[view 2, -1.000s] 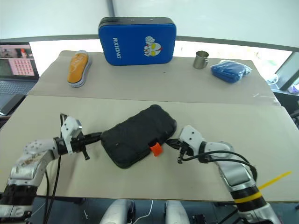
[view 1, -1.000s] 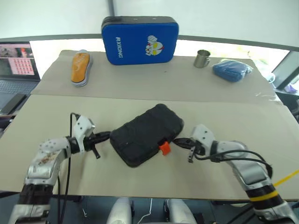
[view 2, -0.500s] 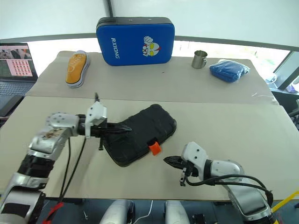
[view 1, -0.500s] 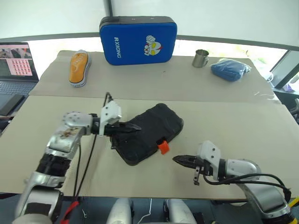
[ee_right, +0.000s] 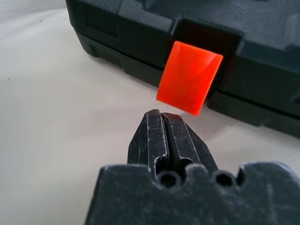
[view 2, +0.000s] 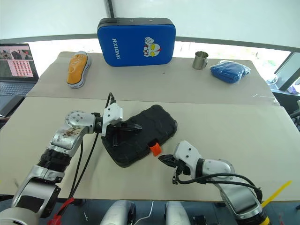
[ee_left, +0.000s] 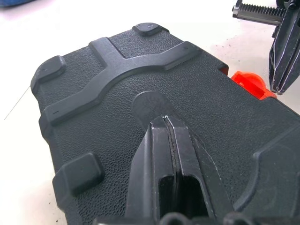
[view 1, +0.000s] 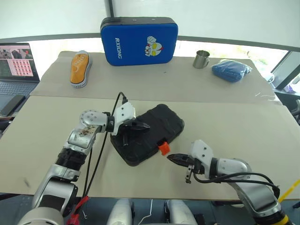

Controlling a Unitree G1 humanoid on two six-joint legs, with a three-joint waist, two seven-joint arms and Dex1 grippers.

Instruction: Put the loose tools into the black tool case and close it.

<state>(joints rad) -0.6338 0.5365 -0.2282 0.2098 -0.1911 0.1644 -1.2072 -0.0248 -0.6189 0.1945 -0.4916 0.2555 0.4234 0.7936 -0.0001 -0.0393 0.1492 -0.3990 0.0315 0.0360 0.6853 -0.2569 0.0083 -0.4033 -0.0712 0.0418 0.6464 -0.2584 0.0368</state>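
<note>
The only readable lettering was the white word "RXIONG", printed up the left side of the blue case (view 1: pixel 139 40) that stood at the far edge of the bench (view 1: pixel 234 122), beside a cartoon figure. The laptop screen (view 1: pixel 18 60) off the bench's far left corner showed writing too small to read.

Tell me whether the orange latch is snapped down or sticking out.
Sticking out: the orange latch angles away from the shut black tool case, unfastened.
</note>
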